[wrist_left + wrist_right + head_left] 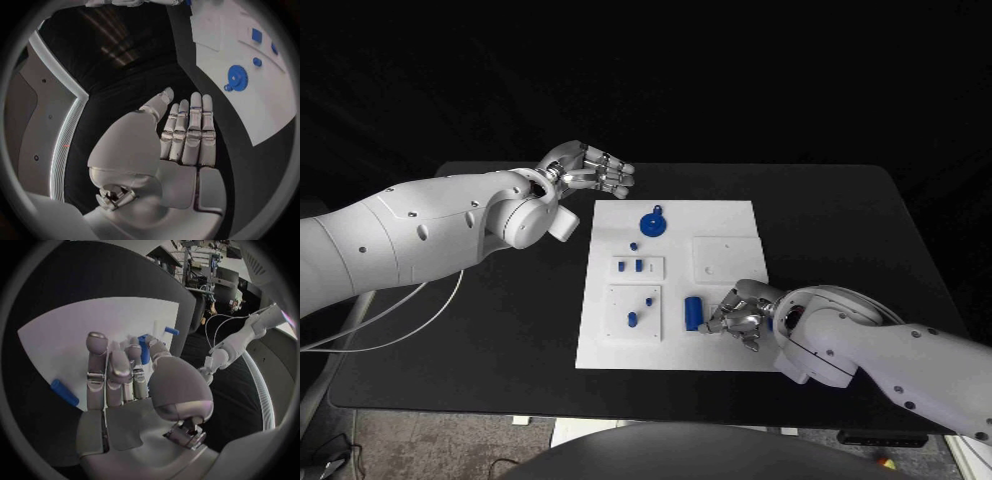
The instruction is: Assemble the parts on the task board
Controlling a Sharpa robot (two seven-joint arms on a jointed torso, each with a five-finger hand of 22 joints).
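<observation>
Right hand (740,318) hovers over the white board (733,350), fingers apart, blue cylinder (692,313) just beside it; left hand (589,170) hovers open.

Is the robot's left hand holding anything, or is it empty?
Empty. The left hand hovers over the black table beside the task board; the left wrist view shows its fingers straight, side by side, nothing in them.

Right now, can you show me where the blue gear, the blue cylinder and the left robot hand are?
blue gear (653,222): head view, on its round face.
blue cylinder (692,312): head view, on the middle of its body.
left robot hand (589,170): head view, on the back of the hand.
</observation>
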